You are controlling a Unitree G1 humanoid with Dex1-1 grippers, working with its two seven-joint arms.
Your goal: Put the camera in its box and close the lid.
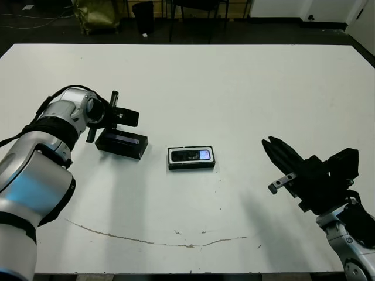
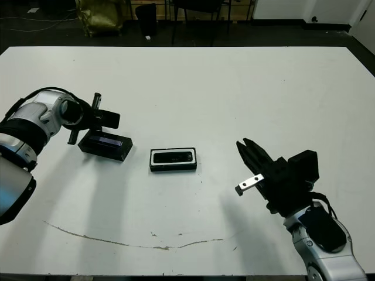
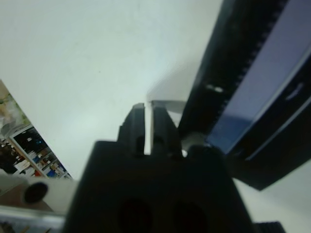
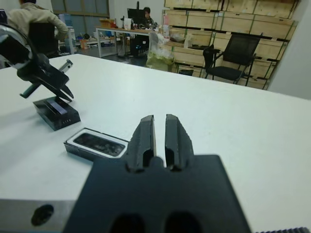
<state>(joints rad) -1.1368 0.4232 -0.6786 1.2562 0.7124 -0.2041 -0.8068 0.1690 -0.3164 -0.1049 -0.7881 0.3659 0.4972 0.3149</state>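
Mid-desk, the camera [image 1: 191, 156] is already lying in its white-lined box [image 1: 191, 165]. Toward the left edge, the left gripper [image 1: 122, 117] is hovering pinched shut, empty, just beside the lid [image 1: 122, 144]. The right gripper [image 1: 275, 148] is idling closed near the right edge. Lid nudge looks next: fingers can stay shut.

White table [image 1: 234, 93]; black lid [image 1: 122, 143] with glossy grey strip; black white-lined box [image 1: 191, 158]; black camera [image 1: 191, 155], bluish screen.

Glossy silver-grey rounded arm shells with black joint bands and a thin black cable end in matte black two-fingered left gripper [image 1: 128, 117] and right gripper [image 1: 274, 146] (a small silver bracket sits on the right one).
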